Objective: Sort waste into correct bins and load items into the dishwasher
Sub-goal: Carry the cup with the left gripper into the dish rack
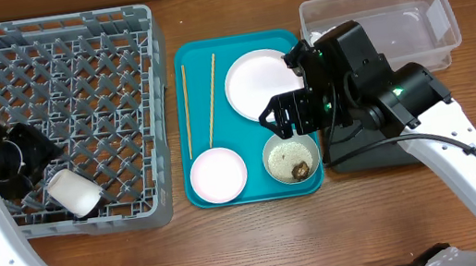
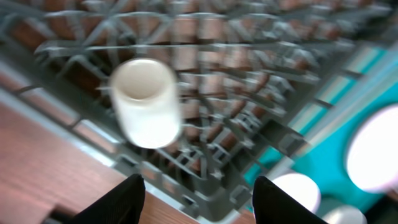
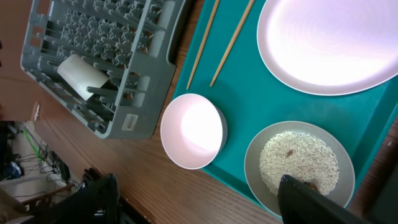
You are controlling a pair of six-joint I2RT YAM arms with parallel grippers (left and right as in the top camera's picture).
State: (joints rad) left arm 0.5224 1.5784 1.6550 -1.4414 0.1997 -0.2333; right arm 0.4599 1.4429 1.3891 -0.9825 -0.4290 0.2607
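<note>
The grey dish rack holds a white cup lying on its side. My left gripper is open and empty just above the cup. The teal tray carries two chopsticks, a white plate, a pink bowl and a bowl with white rice and a brown scrap. My right gripper is open and empty above the rice bowl. The clear tub stands at the back right. The black tray lies under my right arm. A wrapper shows in the clear tub.
The rack's grid is under my left fingers. The right wrist view shows the rack's corner beside the teal tray, with the table's front edge and cables at the lower left.
</note>
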